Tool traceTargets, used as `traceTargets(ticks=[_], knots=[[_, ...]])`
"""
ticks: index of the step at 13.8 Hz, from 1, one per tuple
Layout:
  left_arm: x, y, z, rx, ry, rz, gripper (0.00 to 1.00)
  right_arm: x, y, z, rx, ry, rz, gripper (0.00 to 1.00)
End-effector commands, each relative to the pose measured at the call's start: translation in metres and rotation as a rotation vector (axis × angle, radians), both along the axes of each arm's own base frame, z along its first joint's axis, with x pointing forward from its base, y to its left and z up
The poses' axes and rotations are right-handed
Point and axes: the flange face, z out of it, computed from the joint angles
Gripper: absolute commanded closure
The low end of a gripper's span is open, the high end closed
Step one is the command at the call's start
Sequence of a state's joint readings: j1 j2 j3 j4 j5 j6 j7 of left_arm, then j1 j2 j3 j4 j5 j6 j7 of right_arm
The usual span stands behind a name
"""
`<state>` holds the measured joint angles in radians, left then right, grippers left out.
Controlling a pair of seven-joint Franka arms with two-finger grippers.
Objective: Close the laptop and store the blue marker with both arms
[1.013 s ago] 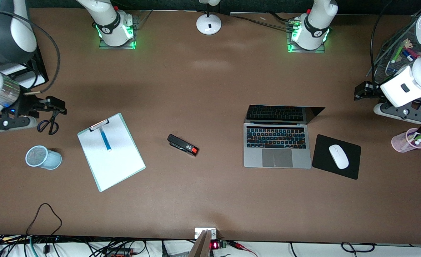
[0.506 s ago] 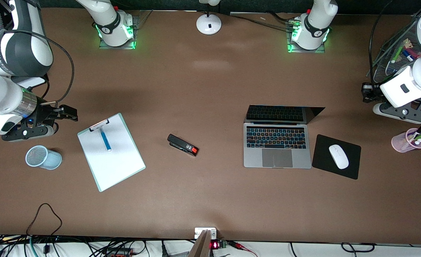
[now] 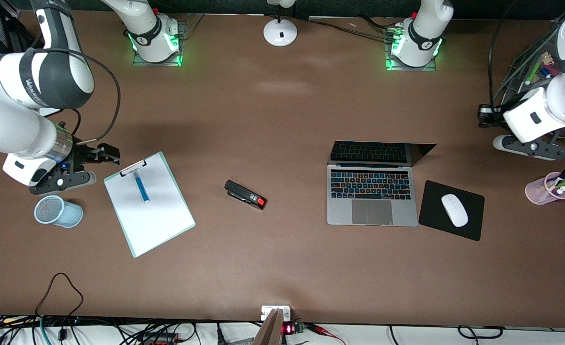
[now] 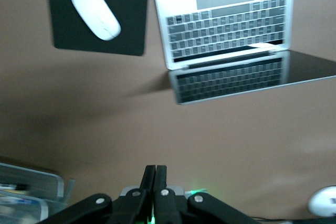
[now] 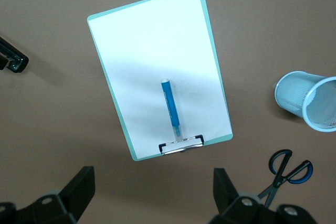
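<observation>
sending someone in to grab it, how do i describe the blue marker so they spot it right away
Toward the right arm's end of the table lies a white, mint-edged clipboard. The blue marker lies on its sheet, one end by the metal clip. It is a slim light-blue stick, the only thing on the clipboard; the light-blue mesh cup beside the clipboard is much wider.

**Laptop open, marker on clipboard**

You see the slim silver-grey laptop [image 3: 372,191] open toward the left arm's end. At its nine o'clock, well apart, the slim light-blue marker [image 3: 141,187] lies flat on the white clipboard [image 3: 157,220].
</observation>
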<state>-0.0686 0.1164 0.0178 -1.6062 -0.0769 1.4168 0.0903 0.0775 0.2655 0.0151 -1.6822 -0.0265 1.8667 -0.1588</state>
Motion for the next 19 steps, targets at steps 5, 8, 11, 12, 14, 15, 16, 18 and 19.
traceTargets(ticks=[5, 8, 11, 12, 14, 15, 16, 18, 19], knots=[[-0.036, -0.108, -0.005, 0.042, 0.019, 0.105, 0.95, 0.025, 0.001, -0.072, -0.003, -0.025, 0.057, 0.00], [-0.041, -0.123, -0.040, 0.009, -0.020, 0.126, 0.95, 0.031, -0.001, -0.107, -0.002, -0.007, 0.073, 0.00], [-0.063, -0.141, -0.076, 0.013, -0.076, 0.122, 0.95, 0.036, -0.006, -0.135, 0.000, -0.009, 0.105, 0.00], [-0.072, -0.151, -0.089, 0.019, -0.093, 0.127, 0.95, 0.038, -0.006, -0.147, 0.003, -0.006, 0.143, 0.00], [-0.085, -0.176, -0.106, 0.024, -0.117, 0.123, 0.95, 0.037, -0.004, -0.169, 0.010, 0.015, 0.208, 0.00], [-0.086, -0.178, -0.112, 0.021, -0.131, 0.126, 0.95, 0.038, -0.003, -0.178, 0.011, 0.014, 0.210, 0.00], [-0.085, -0.178, -0.117, 0.017, -0.144, 0.128, 0.95, 0.037, 0.000, -0.189, 0.012, 0.028, 0.216, 0.00], [-0.088, -0.182, -0.130, 0.014, -0.150, 0.124, 0.95, 0.034, 0.006, -0.201, 0.012, 0.052, 0.225, 0.00], [-0.092, -0.186, -0.138, 0.013, -0.165, 0.115, 0.95, 0.033, 0.011, -0.202, 0.011, 0.058, 0.249, 0.00]])
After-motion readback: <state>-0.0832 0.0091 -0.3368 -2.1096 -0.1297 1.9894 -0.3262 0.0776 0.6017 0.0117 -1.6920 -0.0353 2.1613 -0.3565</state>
